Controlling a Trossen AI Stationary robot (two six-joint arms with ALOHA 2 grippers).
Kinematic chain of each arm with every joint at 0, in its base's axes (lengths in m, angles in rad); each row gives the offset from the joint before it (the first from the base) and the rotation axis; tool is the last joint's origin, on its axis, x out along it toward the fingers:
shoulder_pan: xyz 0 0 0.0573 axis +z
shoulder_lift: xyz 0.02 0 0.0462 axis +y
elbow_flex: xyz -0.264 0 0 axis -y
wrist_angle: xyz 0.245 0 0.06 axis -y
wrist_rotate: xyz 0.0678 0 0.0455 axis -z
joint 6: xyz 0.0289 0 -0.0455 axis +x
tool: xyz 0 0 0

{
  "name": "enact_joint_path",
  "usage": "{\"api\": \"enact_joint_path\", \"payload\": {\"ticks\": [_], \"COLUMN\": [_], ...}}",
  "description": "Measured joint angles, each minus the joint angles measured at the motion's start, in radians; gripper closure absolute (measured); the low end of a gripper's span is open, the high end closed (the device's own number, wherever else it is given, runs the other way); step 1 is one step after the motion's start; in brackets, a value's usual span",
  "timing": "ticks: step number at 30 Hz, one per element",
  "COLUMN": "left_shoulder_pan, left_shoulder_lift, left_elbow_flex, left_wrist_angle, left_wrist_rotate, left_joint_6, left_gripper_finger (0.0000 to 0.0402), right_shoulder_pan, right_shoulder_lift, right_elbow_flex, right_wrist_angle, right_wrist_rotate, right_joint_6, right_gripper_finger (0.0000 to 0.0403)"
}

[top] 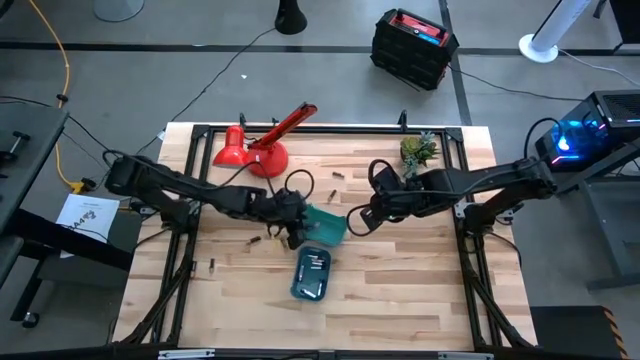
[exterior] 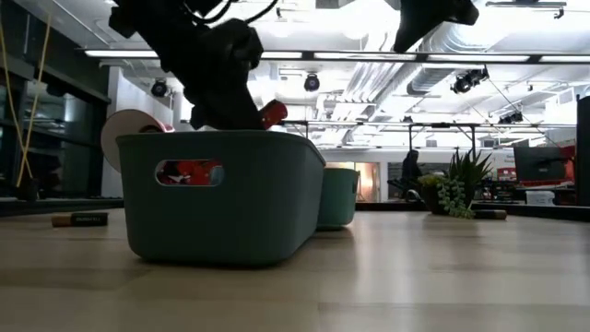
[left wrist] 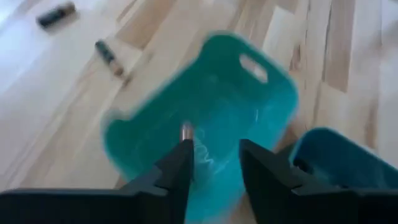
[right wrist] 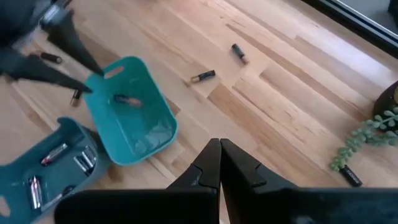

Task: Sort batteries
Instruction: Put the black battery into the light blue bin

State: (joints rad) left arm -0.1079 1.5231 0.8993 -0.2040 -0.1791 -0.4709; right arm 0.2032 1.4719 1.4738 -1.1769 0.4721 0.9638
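Two teal trays sit mid-table. The farther tray [top: 330, 226] [left wrist: 205, 118] [right wrist: 134, 118] holds one battery [right wrist: 124, 99], seen beyond my left fingertips as the battery [left wrist: 186, 131]. The nearer tray [top: 312, 276] [right wrist: 43, 177] holds several batteries. Loose batteries lie on the wood: a battery [top: 255, 241], a battery [top: 211, 265], a battery [right wrist: 203, 76], a battery [right wrist: 237, 52]. My left gripper [top: 295, 228] [left wrist: 214, 158] hovers open over the farther tray's left end. My right gripper [top: 355, 222] [right wrist: 219, 152] is shut, just right of that tray, holding nothing.
A red lamp-like object [top: 255, 150] lies near the far edge, and a small plant [top: 418, 150] [exterior: 456, 189] stands at the far right. Another battery [right wrist: 350, 176] lies by the plant. In the low view, the nearer tray [exterior: 217, 194] fills the foreground.
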Motion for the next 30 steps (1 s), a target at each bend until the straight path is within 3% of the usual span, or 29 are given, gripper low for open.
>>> {"api": "enact_joint_path", "payload": {"ticks": [4,7,9,12,14,19,25,30], "left_shoulder_pan": [0.01,-0.008,-0.05,-0.149,-0.203,-0.217,-0.152,-0.112], "left_shoulder_lift": [-0.069,-0.145,-0.193,-0.255,-0.282,-0.299,-0.259,-0.209], "left_elbow_flex": [0.0,0.003,0.0,-0.044,-0.098,-0.218,-0.28,-0.28], "left_wrist_angle": [-0.048,-0.191,-0.362,-0.609,-0.707,-0.679,-0.488,-0.448], "left_wrist_rotate": [0.093,0.148,0.126,-0.01,-0.044,0.016,0.123,0.122], "left_joint_6": [-0.047,-0.119,-0.19,-0.341,-0.47,-0.554,-0.415,-0.293], "left_gripper_finger": [0.0232,0.0212,0.0206,0.0205,0.0206,0.0208,0.0208,0.0208], "right_shoulder_pan": [0.002,0.0,0.0,0.0,0.0,0.0,0.0,0.0], "right_shoulder_lift": [0.01,0.014,0.018,0.019,0.019,0.019,0.019,0.019], "right_elbow_flex": [0.0,0.0,0.0,0.0,0.0,0.0,0.0,0.0], "right_wrist_angle": [-0.002,-0.002,-0.002,-0.001,0.004,0.04,0.067,0.067], "right_wrist_rotate": [0.009,0.017,0.024,0.033,0.034,0.055,0.056,0.051], "right_joint_6": [-0.004,-0.022,-0.027,-0.03,-0.038,-0.061,-0.092,-0.093], "right_gripper_finger": [0.0403,0.0403,0.0403,0.0403,0.0403,0.0403,0.0403,0.0403]}}
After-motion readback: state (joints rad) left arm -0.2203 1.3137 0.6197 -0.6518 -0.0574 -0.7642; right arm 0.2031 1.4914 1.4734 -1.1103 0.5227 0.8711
